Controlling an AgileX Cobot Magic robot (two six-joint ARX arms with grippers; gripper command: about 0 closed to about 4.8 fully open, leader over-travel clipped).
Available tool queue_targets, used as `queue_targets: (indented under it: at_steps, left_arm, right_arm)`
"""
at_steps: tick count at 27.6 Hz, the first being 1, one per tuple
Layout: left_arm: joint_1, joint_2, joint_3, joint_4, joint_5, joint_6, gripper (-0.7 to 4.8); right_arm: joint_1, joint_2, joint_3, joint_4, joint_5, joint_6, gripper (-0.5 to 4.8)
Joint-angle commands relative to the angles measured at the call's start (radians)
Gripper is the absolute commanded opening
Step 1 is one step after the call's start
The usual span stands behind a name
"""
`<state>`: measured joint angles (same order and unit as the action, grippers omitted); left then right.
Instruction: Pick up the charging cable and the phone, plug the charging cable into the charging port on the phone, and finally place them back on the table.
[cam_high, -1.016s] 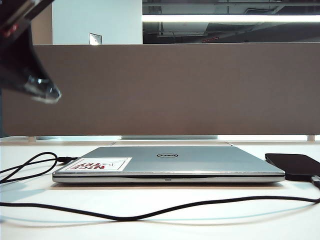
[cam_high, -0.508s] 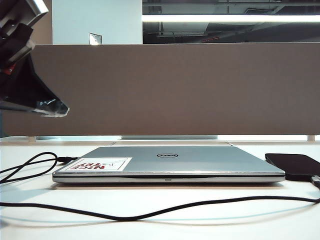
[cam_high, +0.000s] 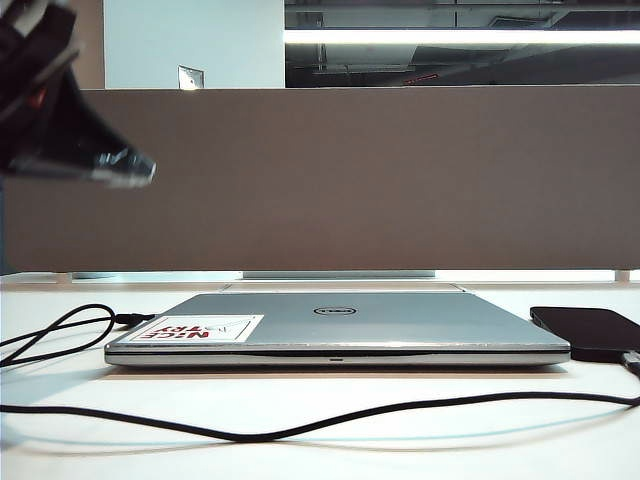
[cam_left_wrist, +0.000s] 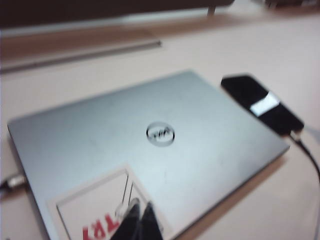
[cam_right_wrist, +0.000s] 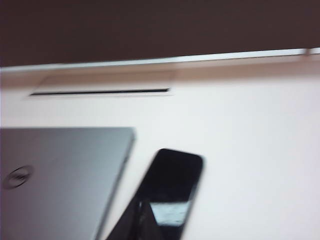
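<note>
The black phone (cam_high: 590, 330) lies flat on the white table (cam_high: 480, 445) to the right of the laptop; it also shows in both wrist views (cam_left_wrist: 260, 102) (cam_right_wrist: 172, 190). The black charging cable (cam_high: 300, 428) snakes along the table's front, and its silvery plug (cam_left_wrist: 296, 135) sits at the phone's near end. My left gripper (cam_high: 135, 172) hangs nearly shut high at the upper left, over the laptop's sticker (cam_left_wrist: 140, 212). My right gripper (cam_right_wrist: 140, 220) is shut and empty above the phone's near edge; the exterior view does not show it.
A closed silver Dell laptop (cam_high: 335, 330) with a red-lettered sticker (cam_high: 195, 328) fills the table's middle. Another black cord (cam_high: 60, 330) loops at its left side. A grey-brown divider panel (cam_high: 400, 180) stands behind the table.
In the exterior view my left gripper has risen and swung to the right, tipping closer to level. Phone, cable and laptop have not moved.
</note>
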<state>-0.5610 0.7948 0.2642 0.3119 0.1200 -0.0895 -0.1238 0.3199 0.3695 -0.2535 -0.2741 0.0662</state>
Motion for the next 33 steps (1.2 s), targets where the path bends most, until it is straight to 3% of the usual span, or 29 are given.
queue_targets:
  at_steps: [1, 7, 14, 24, 27, 30, 33]
  left_arm:
    - [0.0, -0.002, 0.002, 0.176, 0.0, 0.004, -0.05]
    - [0.0, -0.002, 0.002, 0.349, 0.0, 0.004, -0.05]
    - [0.0, -0.002, 0.002, 0.362, 0.0, 0.004, -0.05]
    - [0.0, -0.002, 0.002, 0.363, 0.0, 0.004, -0.05]
    - [0.0, -0.002, 0.002, 0.363, 0.0, 0.004, -0.05]
    - [0.0, -0.002, 0.002, 0.364, 0.0, 0.004, -0.05]
    - [0.0, -0.002, 0.002, 0.363, 0.0, 0.004, -0.05]
  right_arm:
    - [-0.001, -0.12, -0.053, 0.023, 0.087, 0.014, -0.05]
    - [-0.001, -0.307, -0.13, 0.028, 0.125, 0.02, -0.05]
    - [-0.001, -0.32, -0.229, 0.118, 0.097, 0.02, -0.05]
    - [0.003, -0.32, -0.346, 0.289, 0.143, 0.02, -0.05]
    - [0.066, -0.32, -0.345, 0.281, 0.17, 0.019, -0.05]
    - [0.167, -0.32, -0.345, 0.281, 0.299, -0.011, -0.05]
    - [0.176, -0.32, -0.345, 0.281, 0.307, -0.019, -0.05]
